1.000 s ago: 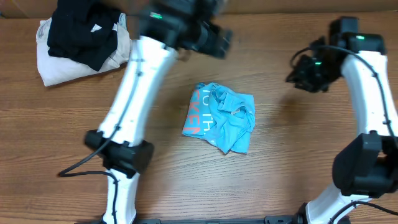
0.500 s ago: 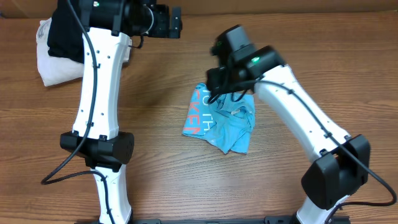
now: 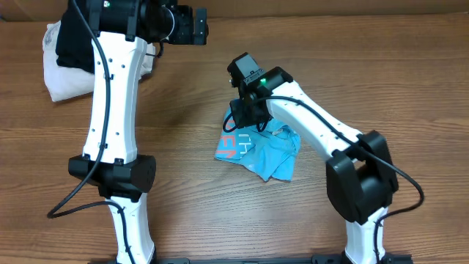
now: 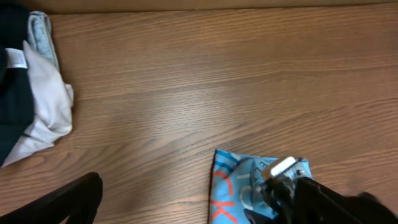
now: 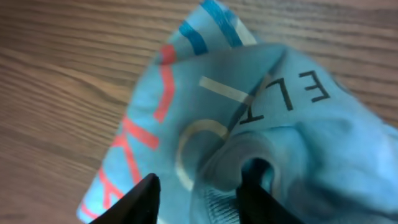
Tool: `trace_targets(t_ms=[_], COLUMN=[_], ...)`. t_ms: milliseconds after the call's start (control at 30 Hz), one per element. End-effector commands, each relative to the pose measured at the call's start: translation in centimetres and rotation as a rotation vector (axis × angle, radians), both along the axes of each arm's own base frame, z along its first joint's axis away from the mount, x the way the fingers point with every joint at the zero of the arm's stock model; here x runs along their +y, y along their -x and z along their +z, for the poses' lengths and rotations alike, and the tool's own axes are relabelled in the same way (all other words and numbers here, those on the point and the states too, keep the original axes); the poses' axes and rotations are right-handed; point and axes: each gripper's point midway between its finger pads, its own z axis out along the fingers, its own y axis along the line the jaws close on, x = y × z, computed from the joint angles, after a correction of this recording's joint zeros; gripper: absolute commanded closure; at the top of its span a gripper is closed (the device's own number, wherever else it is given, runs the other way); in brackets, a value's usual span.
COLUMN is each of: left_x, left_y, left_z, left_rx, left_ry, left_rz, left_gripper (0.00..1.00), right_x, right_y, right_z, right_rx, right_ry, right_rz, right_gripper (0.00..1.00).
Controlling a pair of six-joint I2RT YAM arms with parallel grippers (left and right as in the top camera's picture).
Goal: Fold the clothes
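The light sky-blue T-shirt (image 3: 271,154) lies crumpled in the middle of the table, red-orange lettering along its left edge. It also shows in the left wrist view (image 4: 239,183) and fills the right wrist view (image 5: 261,106). My right gripper (image 3: 245,117) is open and down on the shirt's upper left part; its two fingers (image 5: 199,199) straddle a raised fold of blue fabric. My left gripper (image 3: 196,26) is open and empty, held high over the back of the table, well apart from the shirt. Both of its fingers (image 4: 78,199) show in its own view.
A black garment (image 3: 69,44) lies on a cream-white garment (image 3: 62,81) at the back left corner; both show in the left wrist view (image 4: 9,93) (image 4: 46,106). The left arm's white links (image 3: 110,110) stand left of the shirt.
My right arm has swung in from the right side and come down onto the shirt's upper left part. My left gripper has shifted left, towards the back left.
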Motion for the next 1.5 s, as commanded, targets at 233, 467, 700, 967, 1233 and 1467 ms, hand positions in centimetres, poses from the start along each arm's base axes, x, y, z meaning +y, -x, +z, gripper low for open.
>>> trace_targets(t_ms=[233, 467, 700, 967, 1233, 1467], left_x=[1.0, 1.0, 1.1, 1.1, 1.0, -3.9], left_y=[0.1, 0.1, 0.2, 0.4, 1.3, 4.8], left_z=[0.2, 0.1, 0.1, -0.1, -0.8, -3.1], left_rx=[-0.002, -0.002, -0.004, 0.001, 0.033, 0.141], left_ry=[-0.029, -0.03, -0.045, -0.061, -0.09, -0.064], left_rz=[0.028, 0.029, 0.009, -0.013, -0.067, -0.312], left_gripper=[0.0, 0.0, 0.0, 0.0, 0.0, 0.0], right_x=[-2.8, -5.9, -10.9, -17.2, -15.3, -16.3], right_y=[-0.7, -1.3, -1.6, -0.7, 2.3, 1.9], right_z=[-0.3, 1.3, 6.2, 5.9, 6.2, 6.4], right_rx=[0.006, 0.019, -0.015, 0.084, 0.251, 0.258], right_ry=[0.069, 0.062, 0.019, 0.057, -0.087, -0.118], right_rz=[-0.085, -0.155, -0.269, -0.405, -0.349, -0.417], right_gripper=[0.94, 0.96, 0.96, 0.53, 0.42, 0.42])
